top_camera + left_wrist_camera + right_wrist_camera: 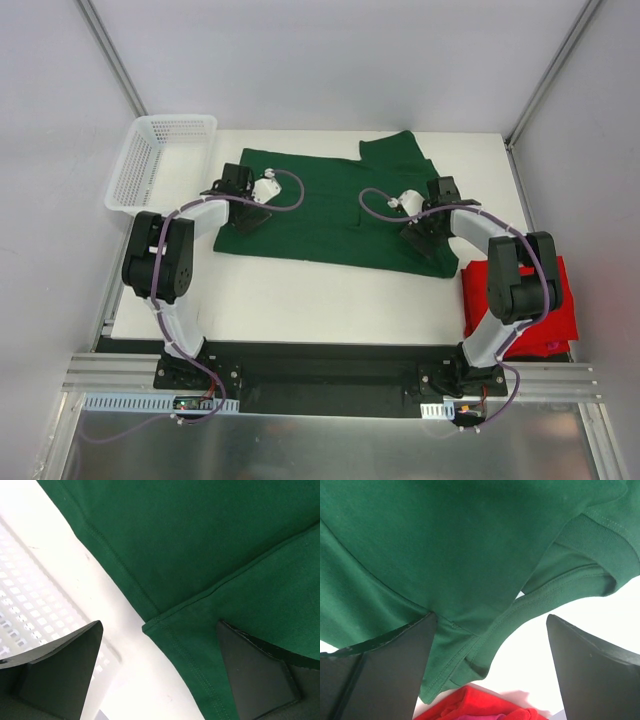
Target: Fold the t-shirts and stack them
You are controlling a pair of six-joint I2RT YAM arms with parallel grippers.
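Note:
A dark green t-shirt (320,205) lies spread on the white table (300,300), one sleeve pointing to the far right. My left gripper (245,218) stands open over its near-left corner. In the left wrist view that hemmed corner (150,625) sits between the fingers of the left gripper (159,630), and nothing is gripped. My right gripper (425,238) is open over the shirt's near-right edge. In the right wrist view it (491,622) straddles a folded, ribbed edge of the green shirt (445,540). A red t-shirt (530,300) lies folded at the near right, partly behind the right arm; its edge (480,707) shows just below the green cloth.
A white mesh basket (160,160) stands at the table's far-left corner, close to the left gripper; its wall (20,595) fills the left of the left wrist view. Grey walls and metal posts (115,60) enclose the table. Bare table lies between the shirt and the arm bases.

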